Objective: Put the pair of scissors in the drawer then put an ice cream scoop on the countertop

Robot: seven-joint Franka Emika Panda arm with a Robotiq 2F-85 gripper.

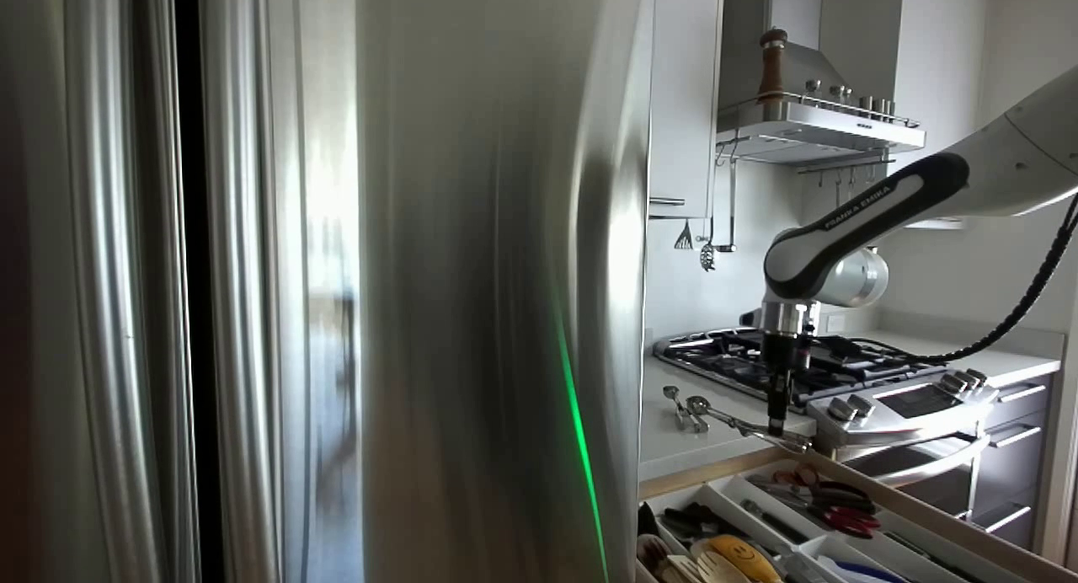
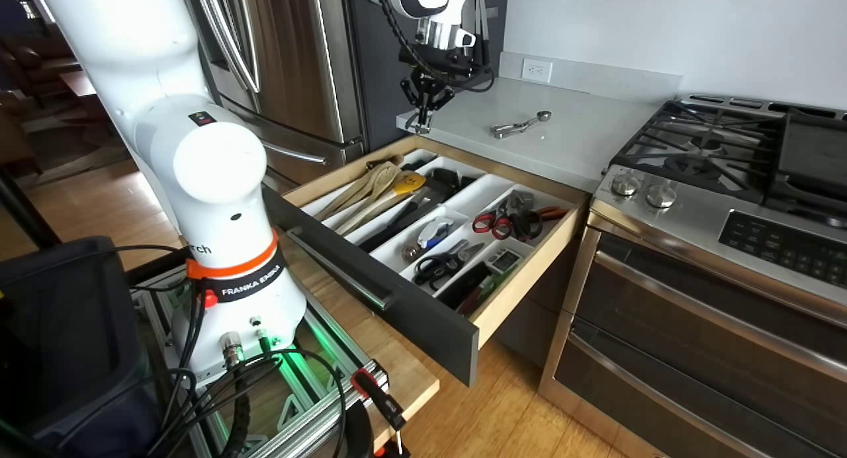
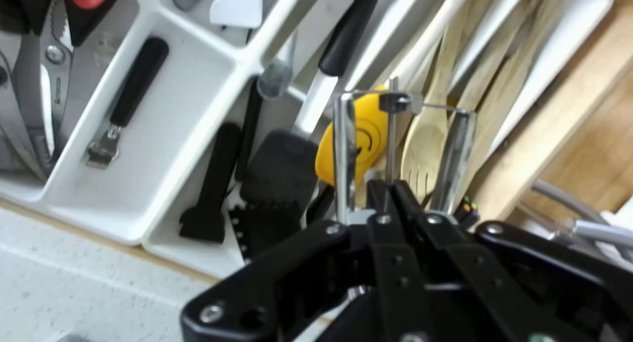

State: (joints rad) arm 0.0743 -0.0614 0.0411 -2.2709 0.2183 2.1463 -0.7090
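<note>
Silver-metal ice cream scoop (image 3: 390,149) clamped in black two-fingered gripper (image 3: 389,185) at the back of the wood-sided drawer (image 2: 529,273) — presumably aimed at the pale countertop (image 2: 582,134) behind, where a matching scoop (image 2: 518,126) lies. Red-and-black-handled scissors (image 3: 55,60) inside the drawer — likely stowed.

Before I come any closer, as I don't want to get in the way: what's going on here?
A robot arm has its jaws shut on a metal ice cream scoop, held over the open drawer. Another scoop lies on the countertop. Scissors with red-and-black handles lie in the drawer. The held scoop is not yet set down; it probably goes on the countertop next.
</note>
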